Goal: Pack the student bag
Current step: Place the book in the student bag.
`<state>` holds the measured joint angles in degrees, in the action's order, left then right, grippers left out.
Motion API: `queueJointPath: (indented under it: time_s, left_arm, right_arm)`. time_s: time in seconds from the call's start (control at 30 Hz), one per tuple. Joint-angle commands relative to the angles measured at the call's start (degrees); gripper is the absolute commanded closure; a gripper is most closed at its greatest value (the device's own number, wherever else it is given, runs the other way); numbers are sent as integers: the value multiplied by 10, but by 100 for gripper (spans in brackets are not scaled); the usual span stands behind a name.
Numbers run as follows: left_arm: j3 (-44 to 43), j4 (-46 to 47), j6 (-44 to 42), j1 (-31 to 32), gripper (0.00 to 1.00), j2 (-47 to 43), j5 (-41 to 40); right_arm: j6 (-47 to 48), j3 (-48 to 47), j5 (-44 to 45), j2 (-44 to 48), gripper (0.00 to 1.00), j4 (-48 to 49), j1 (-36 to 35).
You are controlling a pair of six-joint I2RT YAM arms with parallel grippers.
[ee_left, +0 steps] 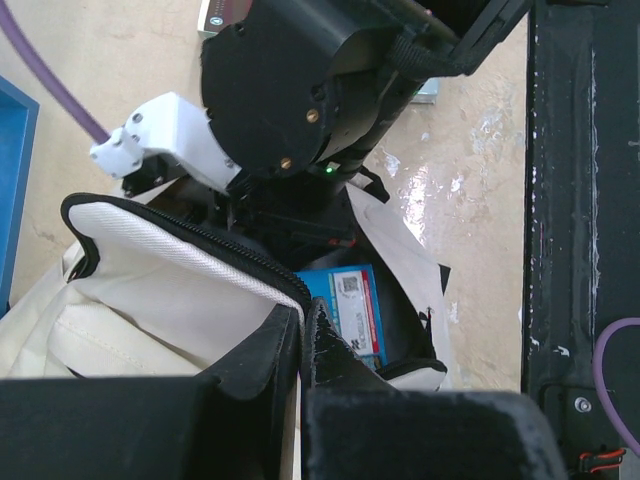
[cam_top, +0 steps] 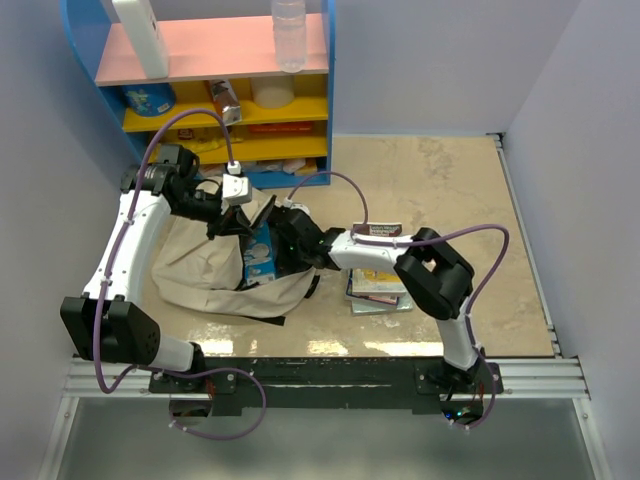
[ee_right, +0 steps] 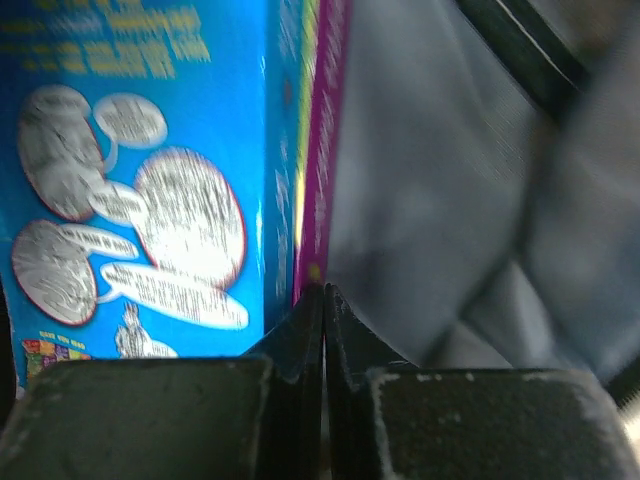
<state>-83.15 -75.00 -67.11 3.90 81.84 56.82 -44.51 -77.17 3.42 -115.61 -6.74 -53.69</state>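
One glossy, beige marbled table (cam_top: 450, 200) fills the scene, with a boxy blue, pink and yellow shelf unit (cam_top: 220, 50) at its far left corner. The student bag (cam_top: 200, 265), a soft cream fabric backpack slumped in loose folds, lies on the table's left half in front of the shelves. Its dark-lined mouth, edged by a black zipper, gapes open. A flat stack of books (cam_top: 378, 285) lies just right of the bag. A glossy blue book stands on end in the bag's mouth. The left gripper (ee_left: 302, 315) is clamped on the bag's zippered rim. The right gripper (ee_right: 323, 295) has its black fingers pressed together, tips at the book's corner edge. They pinch nothing.
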Motion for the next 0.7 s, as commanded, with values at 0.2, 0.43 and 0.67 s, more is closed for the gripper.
queueJointPath:
  time_s: [0.2, 0.43, 0.67]
  left_arm:
    - [-39, -3, -7, 7, 100, -4, 42]
    - [-25, -3, -12, 7, 100, -16, 34]
    - [-10, -3, -21, 7, 100, -12, 34]
  right_arm:
    - [1, -98, -53, -49, 92, 22, -9]
    - [4, 4, -24, 80, 59, 35, 35]
    - [31, 57, 87, 229, 16, -60, 68]
